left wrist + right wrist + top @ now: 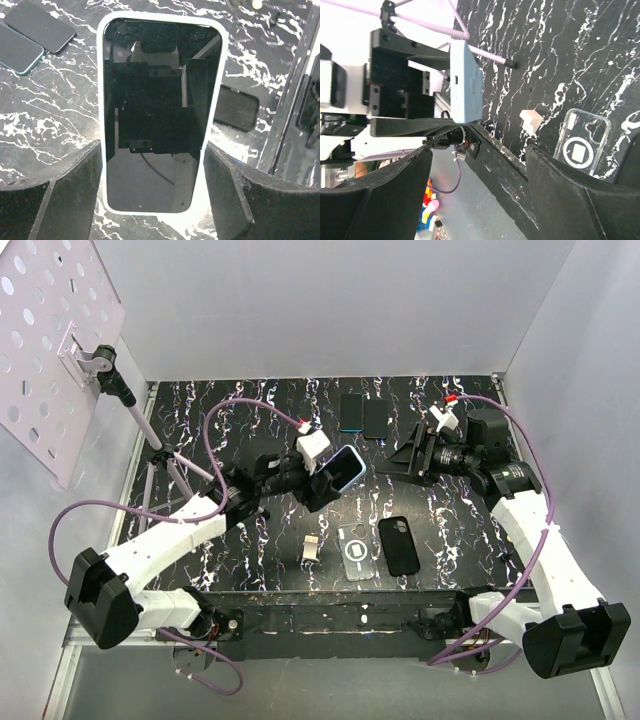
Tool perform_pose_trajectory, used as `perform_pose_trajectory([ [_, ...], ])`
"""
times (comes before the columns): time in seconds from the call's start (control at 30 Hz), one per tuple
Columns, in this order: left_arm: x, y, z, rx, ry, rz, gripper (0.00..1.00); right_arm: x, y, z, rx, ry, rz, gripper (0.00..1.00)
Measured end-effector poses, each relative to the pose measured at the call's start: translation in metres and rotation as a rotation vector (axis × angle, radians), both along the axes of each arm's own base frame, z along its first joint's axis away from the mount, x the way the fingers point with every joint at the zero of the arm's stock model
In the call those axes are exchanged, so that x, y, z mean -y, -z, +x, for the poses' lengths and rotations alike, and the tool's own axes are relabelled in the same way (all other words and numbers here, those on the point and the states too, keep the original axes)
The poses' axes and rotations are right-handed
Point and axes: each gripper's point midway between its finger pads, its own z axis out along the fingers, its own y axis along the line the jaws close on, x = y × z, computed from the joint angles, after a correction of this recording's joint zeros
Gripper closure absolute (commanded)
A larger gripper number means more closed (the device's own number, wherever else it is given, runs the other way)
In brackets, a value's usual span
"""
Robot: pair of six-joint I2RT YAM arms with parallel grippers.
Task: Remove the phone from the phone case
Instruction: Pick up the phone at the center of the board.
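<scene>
Dark-screened phone (160,125) in pale-blue case (466,82)

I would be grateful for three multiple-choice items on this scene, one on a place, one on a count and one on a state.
1. Where is the clear case?
A) lying on the table beside the small white block
B) held up in the air
C) hanging off the near edge

2. How many dark phones lie side by side at the far edge?
A) none
B) two
C) four

3. What is the left gripper doing?
A) hanging open and empty
B) pressing flat on the marble
C) shut on the cased phone

Key: 1 A, the top view shows it flat next to the block; 2 B, just that pair lies there; 3 C, its fingers clamp the case's two long sides.
</scene>
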Motion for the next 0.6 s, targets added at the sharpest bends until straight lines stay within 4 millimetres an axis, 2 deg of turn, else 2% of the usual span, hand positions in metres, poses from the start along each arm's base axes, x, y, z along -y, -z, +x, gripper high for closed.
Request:
perform_pose_trajectory([
  [0.17,-0.003,0.01,-0.018,0.133,0.136,0.013,1.0,-0.009,-0.012,-0.008,0.019,-0.054,0.022,0.2],
  [0.43,0.009,-0.005,-0.033,0.281,0.308,-0.022,1.0,-0.023,-0.026,-0.02,0.045,-0.122,0.008,0.21],
  [0.6,0.01,-0.007,-0.035,0.306,0.339,-0.022,1.0,-0.036,-0.019,-0.025,0.034,-0.169,-0.04,0.26],
])
